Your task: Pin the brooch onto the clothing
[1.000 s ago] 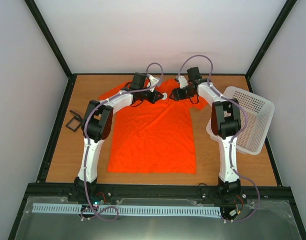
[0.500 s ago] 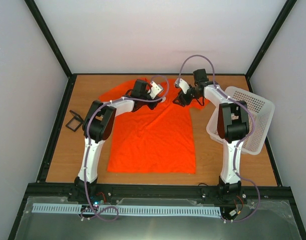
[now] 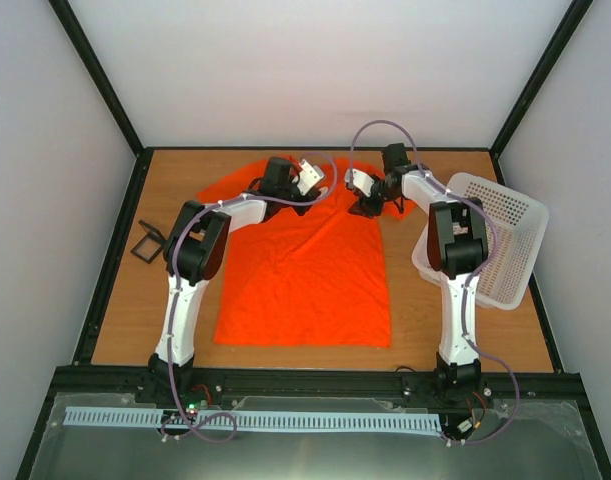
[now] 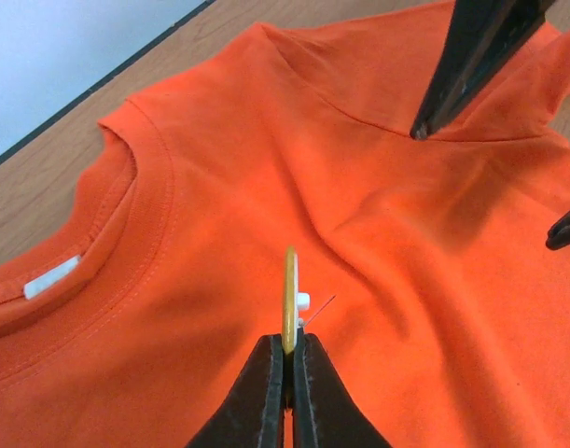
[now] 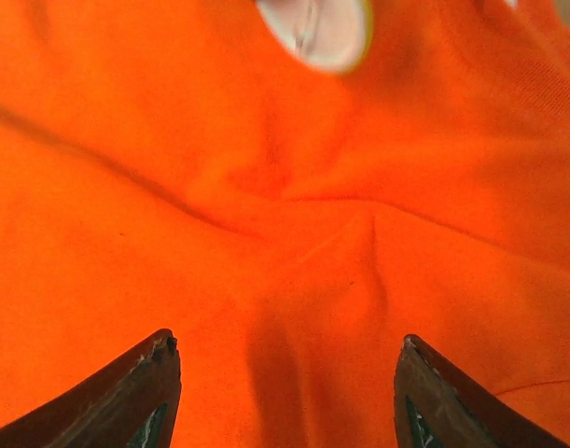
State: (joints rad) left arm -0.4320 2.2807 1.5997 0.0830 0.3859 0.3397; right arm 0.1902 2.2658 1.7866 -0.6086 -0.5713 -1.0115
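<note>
The left gripper (image 4: pixel 287 362) has its jaws pinched on the brooch (image 4: pixel 289 291), held edge-on over the orange T-shirt (image 4: pixel 201 215) just below its collar. The right gripper (image 5: pixel 285 392) hangs close over the fabric, jaws wide apart. The T-shirt lies spread on the bench (image 3: pixel 125 300).

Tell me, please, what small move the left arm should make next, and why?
Probably ease the left gripper down toward the bright orange T-shirt. Its fingers are shut on the small round golden brooch, held edge-on above the fabric with its thin pin showing, and the right gripper hangs open over the fabric close by.
</note>
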